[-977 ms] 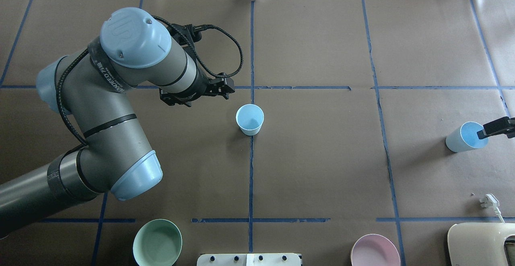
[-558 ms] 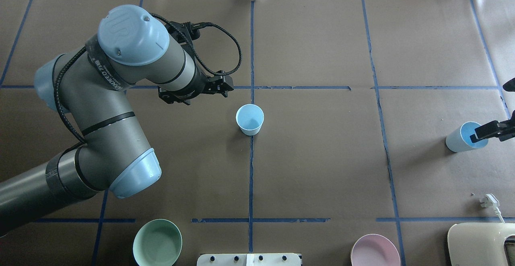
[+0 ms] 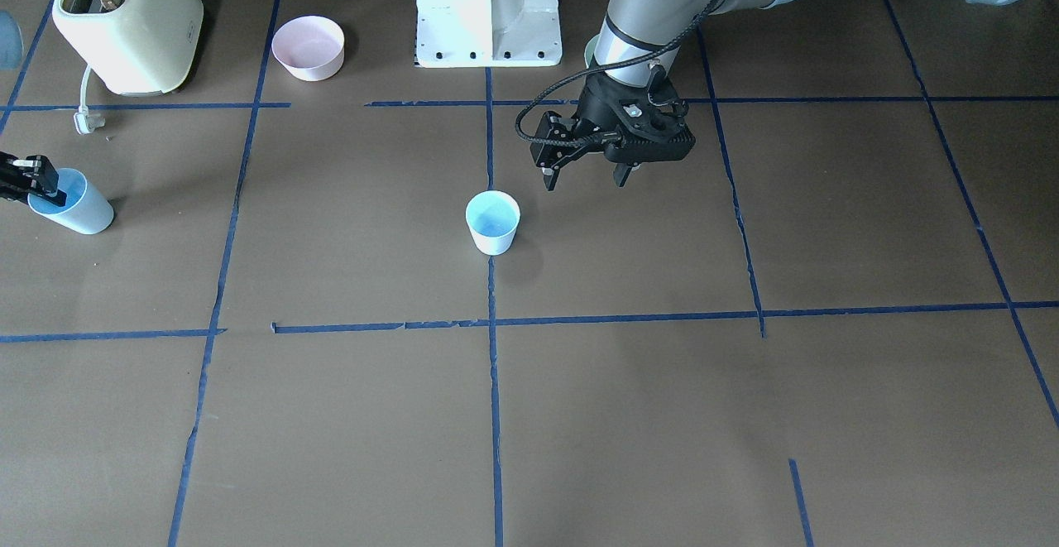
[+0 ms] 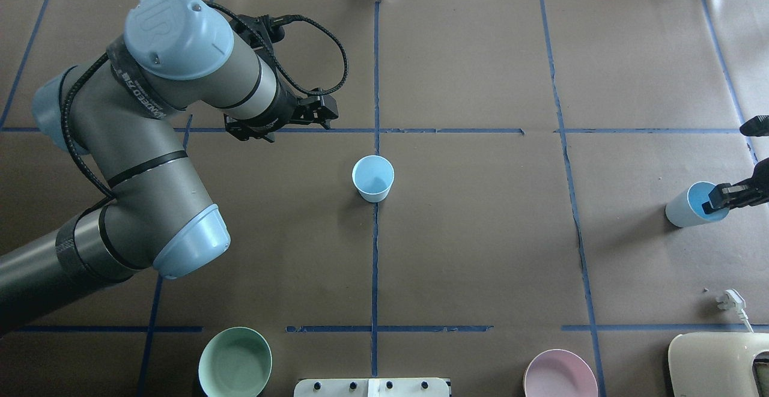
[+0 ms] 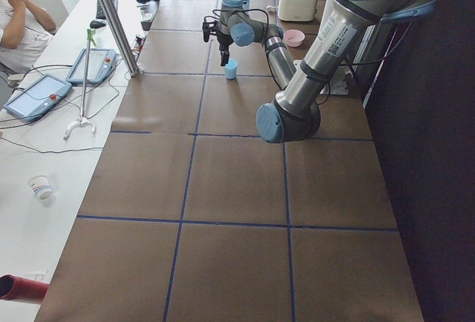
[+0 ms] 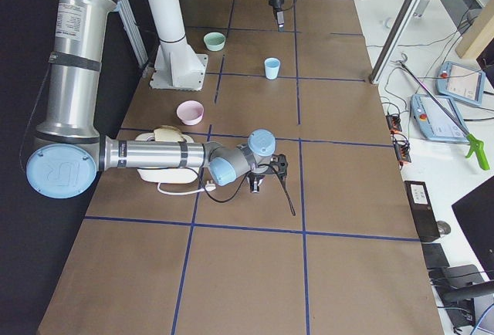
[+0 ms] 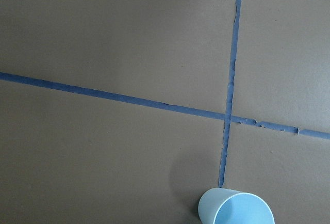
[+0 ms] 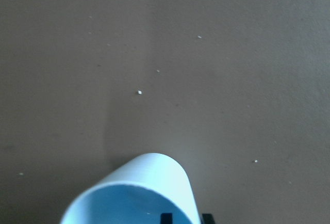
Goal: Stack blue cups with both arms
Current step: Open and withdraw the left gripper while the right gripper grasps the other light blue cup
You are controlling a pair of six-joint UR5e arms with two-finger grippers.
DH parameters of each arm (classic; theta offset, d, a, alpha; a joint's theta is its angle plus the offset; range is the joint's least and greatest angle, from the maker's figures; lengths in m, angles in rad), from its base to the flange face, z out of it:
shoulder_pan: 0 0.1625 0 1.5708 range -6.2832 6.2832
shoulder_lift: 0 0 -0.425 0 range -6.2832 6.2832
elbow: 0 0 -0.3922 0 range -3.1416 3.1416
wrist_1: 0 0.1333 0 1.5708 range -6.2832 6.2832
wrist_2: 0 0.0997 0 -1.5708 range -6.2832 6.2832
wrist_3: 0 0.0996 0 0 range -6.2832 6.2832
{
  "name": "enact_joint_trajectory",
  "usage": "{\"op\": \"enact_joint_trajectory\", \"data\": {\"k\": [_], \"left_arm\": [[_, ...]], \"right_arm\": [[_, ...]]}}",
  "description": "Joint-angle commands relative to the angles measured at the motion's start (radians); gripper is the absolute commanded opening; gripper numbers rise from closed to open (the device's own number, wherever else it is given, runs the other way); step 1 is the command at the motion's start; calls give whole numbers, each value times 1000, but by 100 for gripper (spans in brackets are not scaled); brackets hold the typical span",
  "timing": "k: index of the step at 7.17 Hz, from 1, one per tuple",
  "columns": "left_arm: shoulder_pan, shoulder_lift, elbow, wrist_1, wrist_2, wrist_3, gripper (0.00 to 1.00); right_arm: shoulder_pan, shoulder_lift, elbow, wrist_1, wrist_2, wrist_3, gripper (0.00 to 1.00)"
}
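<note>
Middle blue cup (image 4: 373,178) stands upright at the centre of the table (image 4: 480,253). The second blue cup (image 4: 688,206) sits by the right edge, its rim straddled by the right hand (image 4: 716,200), grip impossible to tell. The left hand (image 3: 583,181) hangs wide and empty near the middle blue cup, on its left-edge side.

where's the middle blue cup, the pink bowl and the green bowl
middle blue cup (image 4: 373,179), overhead view, on its bright blue inside
pink bowl (image 4: 560,375), overhead view, on its bare inner floor
green bowl (image 4: 235,363), overhead view, on its bare inner floor
</note>
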Motion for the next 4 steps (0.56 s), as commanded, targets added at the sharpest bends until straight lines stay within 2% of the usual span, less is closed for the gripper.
{"op": "enact_joint_trajectory", "data": {"k": [1, 2, 3, 4], "left_arm": [[-82, 14, -2, -35, -117, 0, 100], [-124, 54, -7, -73, -171, 21, 100], [-162, 112, -8, -139, -218, 66, 100], [-204, 161, -8, -164, -269, 116, 100]], "right_arm": [[-2, 21, 124, -12, 55, 3, 0], [1, 86, 182, -82, 75, 24, 0], [-11, 213, 263, -259, 72, 113, 0], [-40, 364, 282, -384, 71, 217, 0]]}}
